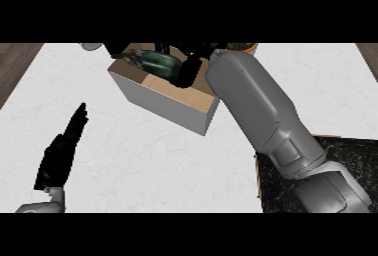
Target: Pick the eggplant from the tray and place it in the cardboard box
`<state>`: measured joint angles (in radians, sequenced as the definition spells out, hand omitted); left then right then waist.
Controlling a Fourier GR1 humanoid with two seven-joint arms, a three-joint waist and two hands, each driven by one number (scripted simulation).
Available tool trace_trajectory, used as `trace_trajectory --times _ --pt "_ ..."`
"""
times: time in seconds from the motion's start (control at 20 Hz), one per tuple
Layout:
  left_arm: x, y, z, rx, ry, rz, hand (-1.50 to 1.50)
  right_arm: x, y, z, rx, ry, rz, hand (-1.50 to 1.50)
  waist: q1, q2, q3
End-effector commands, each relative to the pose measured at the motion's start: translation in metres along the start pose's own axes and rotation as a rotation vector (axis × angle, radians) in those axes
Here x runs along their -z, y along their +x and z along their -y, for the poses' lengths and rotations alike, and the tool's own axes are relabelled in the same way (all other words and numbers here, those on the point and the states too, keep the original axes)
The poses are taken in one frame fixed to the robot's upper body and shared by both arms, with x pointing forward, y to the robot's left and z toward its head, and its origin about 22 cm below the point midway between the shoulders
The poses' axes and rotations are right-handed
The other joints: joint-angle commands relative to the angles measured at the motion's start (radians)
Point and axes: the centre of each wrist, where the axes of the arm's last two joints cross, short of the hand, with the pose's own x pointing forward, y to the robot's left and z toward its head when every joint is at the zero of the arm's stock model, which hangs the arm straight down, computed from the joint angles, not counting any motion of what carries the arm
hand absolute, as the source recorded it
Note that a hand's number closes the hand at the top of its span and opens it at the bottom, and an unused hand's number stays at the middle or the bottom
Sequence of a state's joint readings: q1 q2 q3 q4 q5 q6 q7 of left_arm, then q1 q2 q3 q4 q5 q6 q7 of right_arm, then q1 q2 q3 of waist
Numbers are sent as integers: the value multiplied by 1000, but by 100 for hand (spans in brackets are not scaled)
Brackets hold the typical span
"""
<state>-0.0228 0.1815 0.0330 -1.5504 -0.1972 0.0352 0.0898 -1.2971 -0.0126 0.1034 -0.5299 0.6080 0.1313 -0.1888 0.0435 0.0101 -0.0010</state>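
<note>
With the right hand [188, 62] curled around the eggplant [156, 60] over the box [166, 97] opening, lower it inside the box walls before uncurling; the left hand [63, 150] rests open, well left of the box.

head view | steep downward | close over counter [148, 150]
</note>
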Motion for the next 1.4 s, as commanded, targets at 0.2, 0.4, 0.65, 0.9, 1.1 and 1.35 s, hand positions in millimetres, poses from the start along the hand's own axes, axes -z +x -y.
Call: trace_trajectory --times 0.2,0.4,0.65,0.9,1.1,1.35 --pt "9 2 17 -1 -49 15 0 -2 -24 -35 42 29 -183 -150 56 13 -1" --pt "15 14 4 16 -58 34 0 -4 -30 -40 74 16 -147 -150 61 16 0" --pt "14 15 24 -1 -58 38 0 -5 -30 -37 253 -114 -135 -150 66 15 0" --pt "13 13 8 1 -47 22 0 -3 -29 -20 483 -327 -138 -150 50 13 1" --pt "7 9 7 12 -33 25 0 -5 -35 -15 652 -389 -118 -150 33 13 2" --pt "7 5 10 18 -11 19 0 -24 -65 31 714 -533 -171 -150 23 15 1"
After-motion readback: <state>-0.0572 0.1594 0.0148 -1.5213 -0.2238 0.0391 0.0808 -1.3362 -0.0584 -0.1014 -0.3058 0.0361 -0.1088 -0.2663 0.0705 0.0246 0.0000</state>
